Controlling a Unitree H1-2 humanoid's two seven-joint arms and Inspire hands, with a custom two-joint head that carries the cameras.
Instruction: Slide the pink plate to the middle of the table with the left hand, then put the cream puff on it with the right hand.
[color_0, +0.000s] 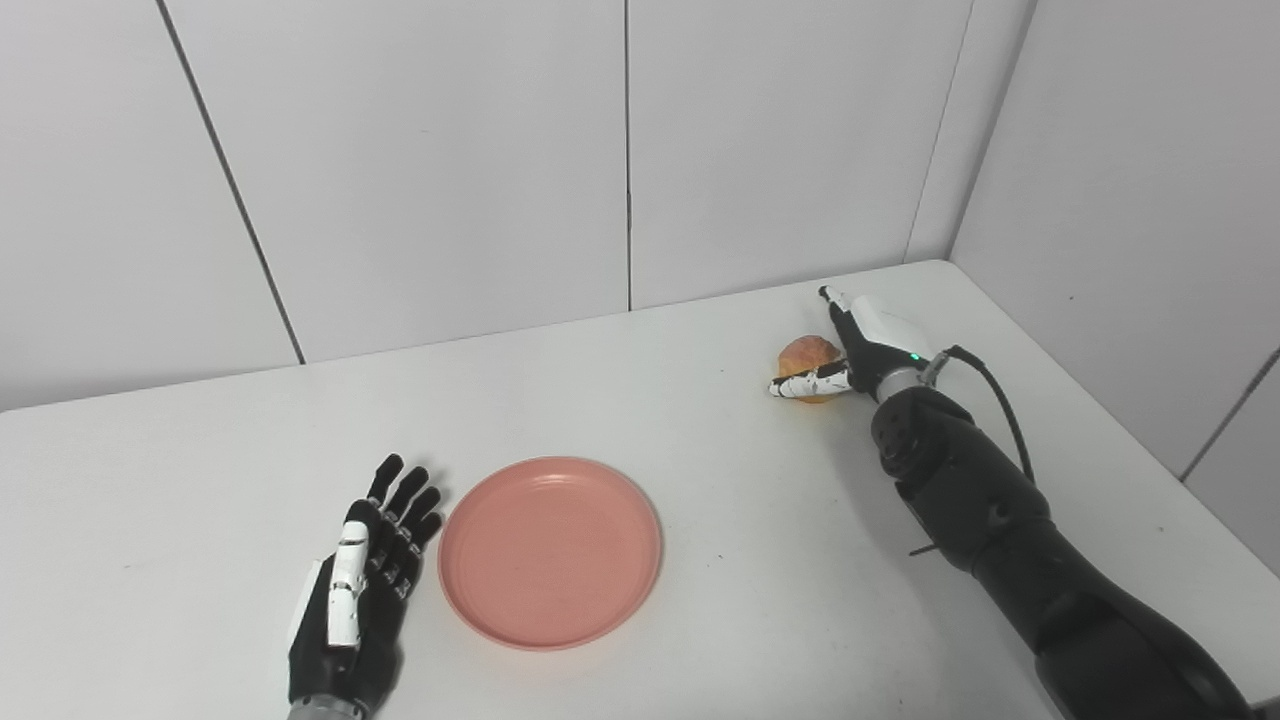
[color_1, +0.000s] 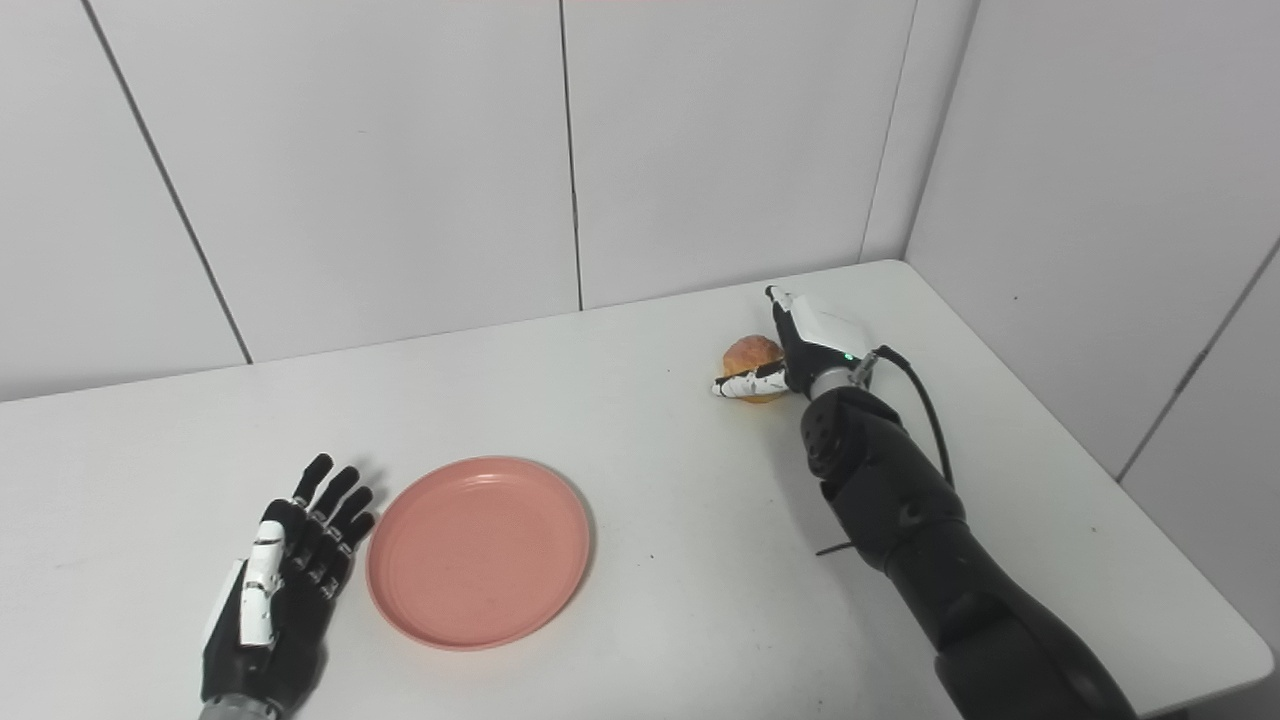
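Plate: pink plate (color_0: 550, 552) lies flat on the white counter (color_0: 700, 420), toward the near edge and left of the counter's middle in the left eye view.
Plate contents: nothing lies in the pink plate; its shallow inner surface shows bare from rim to rim.
Cream puff: cream puff (color_0: 808, 362) sits on the counter toward the far right corner, well apart from the pink plate; it is round and golden brown.
Left hand: left hand (color_0: 362, 590) lies on the counter just beside the left rim of the pink plate, fingers (color_0: 405, 500) stretched and spread, pointing away toward the wall; it grips nothing. Whether its side touches the rim cannot be told.
Right hand: right hand (color_0: 862, 345) is at the cream puff, reaching from the right side. One finger (color_0: 835, 305) points up beyond the puff's far side, and a black-and-white digit (color_0: 810, 384) lies across the puff's near lower side, so the puff sits between them. The hand is spread around the puff; whether it presses on it cannot be told.
Right arm: black forearm (color_0: 960, 490) runs from the lower right corner up to the hand, with a dark cable (color_0: 1000, 395) looping beside the wrist.
Surroundings: pale panelled walls (color_0: 400, 180) stand behind and to the right of the counter.
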